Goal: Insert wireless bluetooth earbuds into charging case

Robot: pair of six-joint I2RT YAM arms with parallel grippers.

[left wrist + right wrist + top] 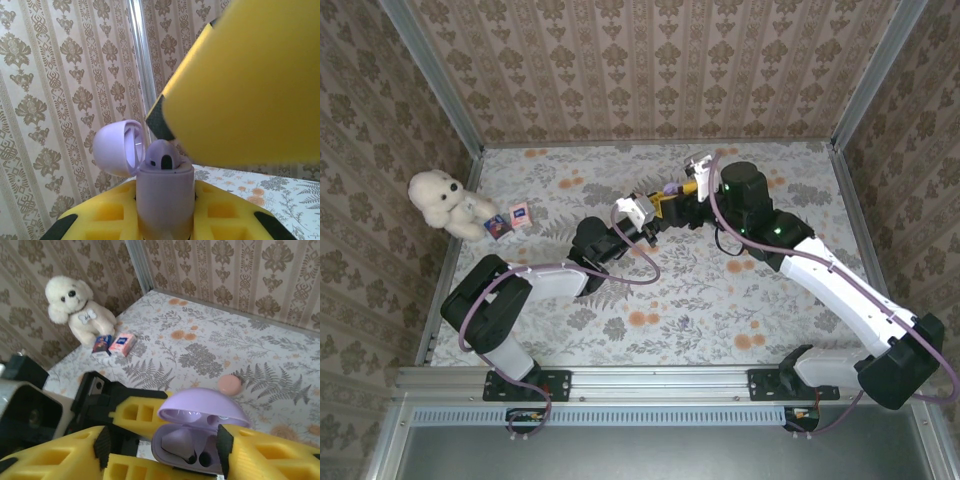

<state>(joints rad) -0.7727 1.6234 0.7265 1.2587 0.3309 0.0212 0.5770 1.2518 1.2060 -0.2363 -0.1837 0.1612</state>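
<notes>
Right wrist: charging case (pixel 200 430) open, one earbud (pixel 177 442) seated inside.

One of the right fingers (pixel 250 85) is a yellow blur, cut off at the top and right edges. The charging case (pixel 165 195) loses its base between the left fingers (pixel 225 215), at the bottom edge. From above it is a purple speck, too small to make out. Print on the far-left packets (pixel 114 345) is too small to read.

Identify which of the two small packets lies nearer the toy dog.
The dark blue packet, right beside the dog; the pink packet lies just beyond it, farther from the dog.
</notes>
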